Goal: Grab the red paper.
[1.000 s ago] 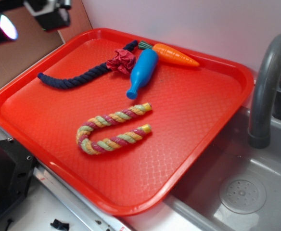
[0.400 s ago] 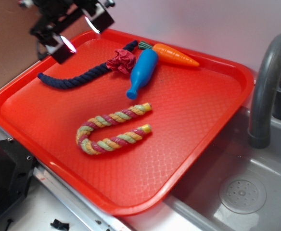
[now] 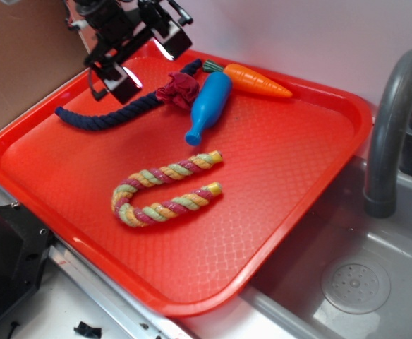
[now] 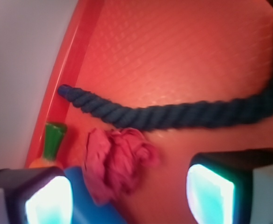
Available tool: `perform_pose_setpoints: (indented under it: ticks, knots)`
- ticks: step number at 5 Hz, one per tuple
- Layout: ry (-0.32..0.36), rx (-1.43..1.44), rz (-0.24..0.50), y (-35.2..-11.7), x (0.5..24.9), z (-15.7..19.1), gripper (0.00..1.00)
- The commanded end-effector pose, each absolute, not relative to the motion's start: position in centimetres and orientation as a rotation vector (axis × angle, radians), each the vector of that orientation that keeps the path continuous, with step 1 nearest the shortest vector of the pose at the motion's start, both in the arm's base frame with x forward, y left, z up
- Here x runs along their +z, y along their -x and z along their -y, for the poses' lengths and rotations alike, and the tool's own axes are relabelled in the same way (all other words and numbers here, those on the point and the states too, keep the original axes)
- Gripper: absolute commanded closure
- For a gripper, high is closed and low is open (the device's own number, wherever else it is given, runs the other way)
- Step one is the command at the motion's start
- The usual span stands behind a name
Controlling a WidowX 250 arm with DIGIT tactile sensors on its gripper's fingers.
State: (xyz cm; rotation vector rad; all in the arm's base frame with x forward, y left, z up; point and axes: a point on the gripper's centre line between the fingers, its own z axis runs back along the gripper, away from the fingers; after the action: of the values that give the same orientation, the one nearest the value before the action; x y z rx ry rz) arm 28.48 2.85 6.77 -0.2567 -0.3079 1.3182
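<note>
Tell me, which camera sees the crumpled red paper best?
The wrist view: the red paper fills the middle, wrinkles clear, beside the dark rope. The exterior view shows it small, against the blue bottle.

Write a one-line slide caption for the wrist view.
Open gripper above the red paper, beside the navy rope.

We looked at what appeared to be a mock kitchen set up for robot trials rather than a lived-in home. A grey sink basin (image 3: 361,282) with a round drain (image 3: 355,287) sat at the right, and a curved grey faucet (image 3: 391,120) rose over it against a plain pale wall (image 3: 298,32). Beside the sink lay a red plastic tray (image 3: 319,166) holding toys: a blue bottle toy (image 3: 209,106), an orange toy carrot (image 3: 252,80) and a striped rope (image 3: 165,188). Brown board (image 3: 22,63) stood at the left.
</note>
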Motion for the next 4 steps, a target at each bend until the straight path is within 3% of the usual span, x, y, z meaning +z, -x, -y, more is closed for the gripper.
perform_pose_setpoints:
  ticks: [1, 4]
  knots:
    - [0.286, 1.341, 0.338, -31.0, 6.0, -4.6, 0.0]
    - [0.251, 1.269, 0.252, -31.2, 3.4, -2.4, 0.0]
